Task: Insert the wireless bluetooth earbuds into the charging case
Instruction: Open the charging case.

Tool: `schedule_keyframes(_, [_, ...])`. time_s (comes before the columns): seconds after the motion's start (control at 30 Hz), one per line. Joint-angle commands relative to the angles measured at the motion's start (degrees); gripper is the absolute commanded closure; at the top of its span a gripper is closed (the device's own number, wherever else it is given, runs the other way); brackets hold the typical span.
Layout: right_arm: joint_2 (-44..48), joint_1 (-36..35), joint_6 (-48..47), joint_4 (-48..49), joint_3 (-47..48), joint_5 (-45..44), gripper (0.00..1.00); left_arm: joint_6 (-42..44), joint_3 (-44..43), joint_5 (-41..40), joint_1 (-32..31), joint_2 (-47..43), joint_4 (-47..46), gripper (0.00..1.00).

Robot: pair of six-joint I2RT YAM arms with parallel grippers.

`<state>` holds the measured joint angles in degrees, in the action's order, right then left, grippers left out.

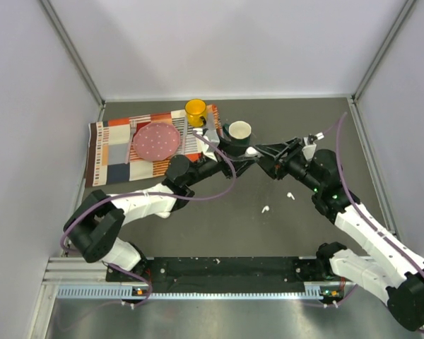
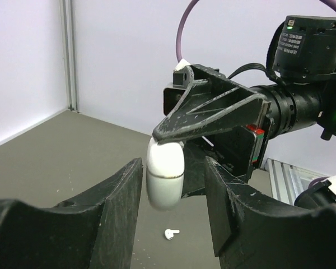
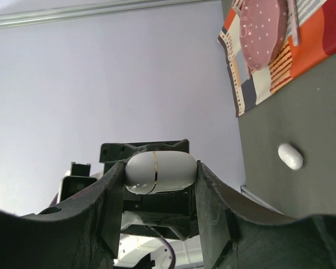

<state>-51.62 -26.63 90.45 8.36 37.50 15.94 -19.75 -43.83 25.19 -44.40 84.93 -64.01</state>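
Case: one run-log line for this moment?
case: closed, off table | right gripper: shut on case | left gripper: open, flanking case | earbuds: two, on table

The charging case [image 3: 155, 172] is glossy white with a thin gold seam. White earbuds [image 1: 265, 209] on the dark grey worktop [image 1: 219, 233]. Far left: a cloth [image 1: 113, 148] of orange, red, white and navy stripes, a pink white-dotted plate [image 1: 156, 140], a yellow mug [image 1: 196, 111].
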Motion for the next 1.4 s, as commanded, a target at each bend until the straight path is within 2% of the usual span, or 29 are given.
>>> schedule_keyframes(0.0, [2.1, -0.6, 2.3, 5.1, -0.2, -0.7, 0.87, -1.3, 1.6, -1.8, -0.2, 0.9, -6.1, 0.47])
schedule_keyframes(0.17, [2.0, -0.6, 3.0, 6.1, -0.6, -0.3, 0.87, -0.6, 1.8, -3.1, -0.4, 1.9, -5.7, 0.53])
schedule_keyframes(0.43, [1.9, -0.6, 2.9, 5.4, -0.6, 0.1, 0.87, -0.3, 1.8, -5.3, -0.8, 2.4, -7.4, 0.52])
schedule_keyframes(0.77, [1.8, -0.7, 2.1, 3.5, -0.1, 0.1, 0.87, 2.4, 0.2, -5.5, -1.5, 1.8, -3.8, 0.54])
schedule_keyframes(1.13, [1.8, -0.6, 0.9, 0.7, 0.7, -0.5, 0.86, 4.2, -0.3, -5.6, -1.7, 0.7, -1.8, 0.50])
schedule_keyframes(1.27, [1.7, -0.6, 0.9, 0.7, 1.0, -0.5, 0.86, 4.3, -0.6, -5.4, -1.7, 0.8, -0.9, 0.56])
schedule_keyframes(1.37, [1.6, -0.6, 0.8, 0.3, 1.1, -0.5, 0.86, 4.1, -0.5, -5.3, -1.8, 0.6, -1.0, 0.54])
